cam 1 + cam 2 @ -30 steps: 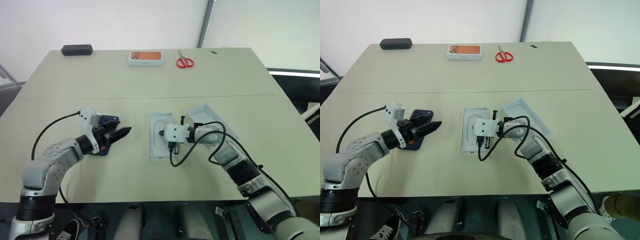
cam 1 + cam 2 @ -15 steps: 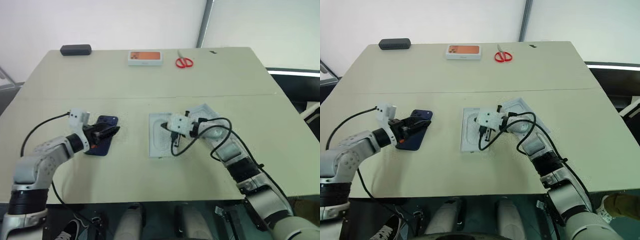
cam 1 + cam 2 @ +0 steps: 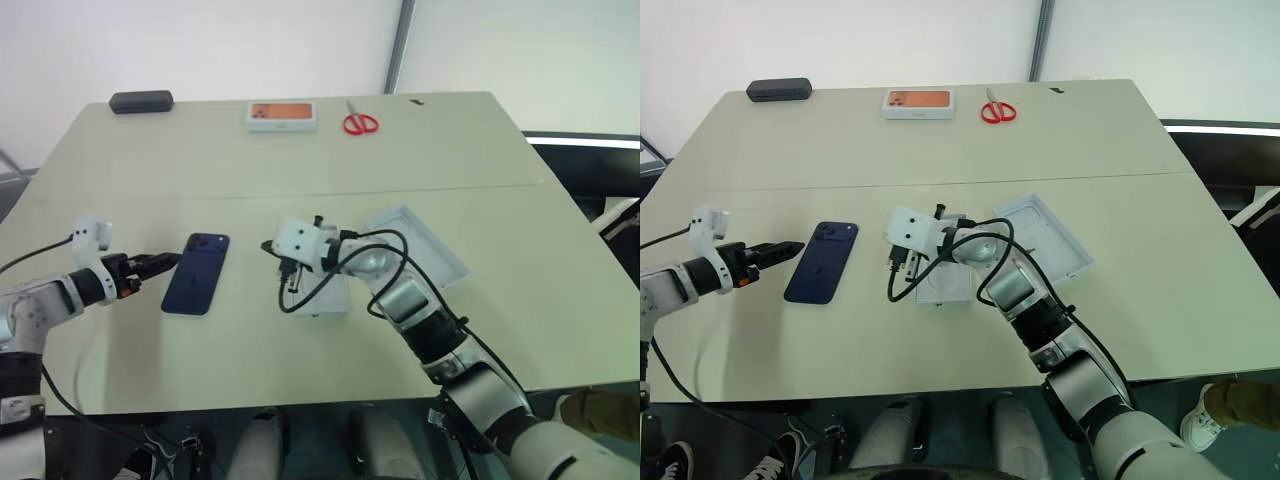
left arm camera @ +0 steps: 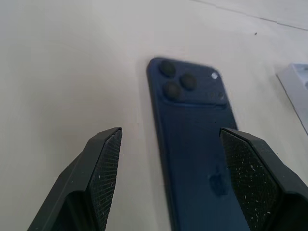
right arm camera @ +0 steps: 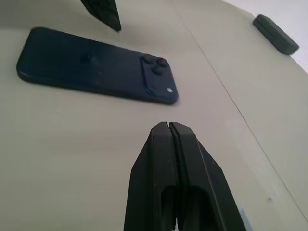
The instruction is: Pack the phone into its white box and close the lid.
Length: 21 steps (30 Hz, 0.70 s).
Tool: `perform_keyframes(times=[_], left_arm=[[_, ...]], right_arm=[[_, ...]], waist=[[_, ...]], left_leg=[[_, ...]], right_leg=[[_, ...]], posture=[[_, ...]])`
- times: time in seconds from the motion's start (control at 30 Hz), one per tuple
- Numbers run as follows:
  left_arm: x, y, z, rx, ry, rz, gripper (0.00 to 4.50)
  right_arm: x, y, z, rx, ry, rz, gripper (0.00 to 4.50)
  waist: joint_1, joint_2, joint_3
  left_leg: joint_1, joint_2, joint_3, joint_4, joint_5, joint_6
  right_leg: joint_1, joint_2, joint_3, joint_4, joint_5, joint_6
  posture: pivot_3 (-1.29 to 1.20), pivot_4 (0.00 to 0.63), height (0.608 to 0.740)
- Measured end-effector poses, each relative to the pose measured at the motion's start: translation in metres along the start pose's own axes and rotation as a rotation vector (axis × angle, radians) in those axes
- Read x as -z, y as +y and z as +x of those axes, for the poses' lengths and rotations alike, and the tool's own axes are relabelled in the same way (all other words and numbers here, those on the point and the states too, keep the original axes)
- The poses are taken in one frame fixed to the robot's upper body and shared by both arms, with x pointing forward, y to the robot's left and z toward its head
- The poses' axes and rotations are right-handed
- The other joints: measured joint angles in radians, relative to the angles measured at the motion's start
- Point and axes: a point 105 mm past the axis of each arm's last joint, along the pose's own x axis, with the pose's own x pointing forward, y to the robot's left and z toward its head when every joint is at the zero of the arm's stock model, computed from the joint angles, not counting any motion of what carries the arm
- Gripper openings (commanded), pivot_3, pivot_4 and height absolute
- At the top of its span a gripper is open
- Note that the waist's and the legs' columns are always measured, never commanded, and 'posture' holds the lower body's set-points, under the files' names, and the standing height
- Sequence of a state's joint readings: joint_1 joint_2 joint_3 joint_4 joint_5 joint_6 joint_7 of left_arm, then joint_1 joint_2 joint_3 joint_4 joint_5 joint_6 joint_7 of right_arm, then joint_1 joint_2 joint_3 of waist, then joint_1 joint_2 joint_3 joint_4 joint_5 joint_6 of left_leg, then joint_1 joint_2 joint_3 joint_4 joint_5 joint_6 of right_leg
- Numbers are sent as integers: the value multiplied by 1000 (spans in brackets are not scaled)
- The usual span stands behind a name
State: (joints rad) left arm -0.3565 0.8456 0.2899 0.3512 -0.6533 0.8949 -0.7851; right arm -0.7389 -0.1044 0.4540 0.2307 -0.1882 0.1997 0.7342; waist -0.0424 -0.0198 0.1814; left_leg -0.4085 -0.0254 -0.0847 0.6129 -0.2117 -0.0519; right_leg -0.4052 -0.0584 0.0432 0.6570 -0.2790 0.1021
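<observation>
The dark blue phone (image 3: 196,272) lies flat on the table, back up, with its camera cluster at the far end. My left gripper (image 3: 163,263) hovers just left of it, open, its fingers (image 4: 103,159) apart and nothing between them. My right gripper (image 3: 268,246) is shut and empty, a short way right of the phone (image 5: 96,72) and pointing at it. The lid (image 3: 418,245) lies open side up behind my right arm. The open white box (image 3: 325,297) lies under that forearm. The white box is partly hidden.
At the table's far edge sit a black case (image 3: 140,101), a small white box with an orange picture (image 3: 282,115) and red scissors (image 3: 360,122). A seam (image 3: 480,187) crosses the tabletop beyond the lid.
My left gripper has drawn back to the left off the phone, which now lies uncovered. My right gripper has swung left from over the white box toward the phone.
</observation>
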Motion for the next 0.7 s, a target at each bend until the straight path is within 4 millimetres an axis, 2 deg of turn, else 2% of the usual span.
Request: perform_keyframes(times=[0.23, 0.37, 0.7], left_arm=[[2, -9, 8, 64, 59, -21, 3432], [8, -22, 9, 139, 102, -55, 3432], [19, -37, 19, 217, 114, -62, 3432]], right_arm=[[16, 22, 20, -79, 107, -36, 44], [20, 26, 22, -90, 131, -69, 44], [26, 32, 24, -121, 182, -106, 44]], waist=[[0, -1, -1], [0, -1, -1], [8, 3, -4]], left_leg=[[0, -1, 0, 0, 0, 0], [0, -1, 0, 0, 0, 0], [2, -3, 0, 0, 0, 0]], right_leg=[[0, -1, 0, 1, 0, 0], [0, -1, 0, 1, 0, 0], [2, -4, 0, 1, 0, 0]], posture=[[0, 150, 740], [0, 150, 740], [0, 150, 740]])
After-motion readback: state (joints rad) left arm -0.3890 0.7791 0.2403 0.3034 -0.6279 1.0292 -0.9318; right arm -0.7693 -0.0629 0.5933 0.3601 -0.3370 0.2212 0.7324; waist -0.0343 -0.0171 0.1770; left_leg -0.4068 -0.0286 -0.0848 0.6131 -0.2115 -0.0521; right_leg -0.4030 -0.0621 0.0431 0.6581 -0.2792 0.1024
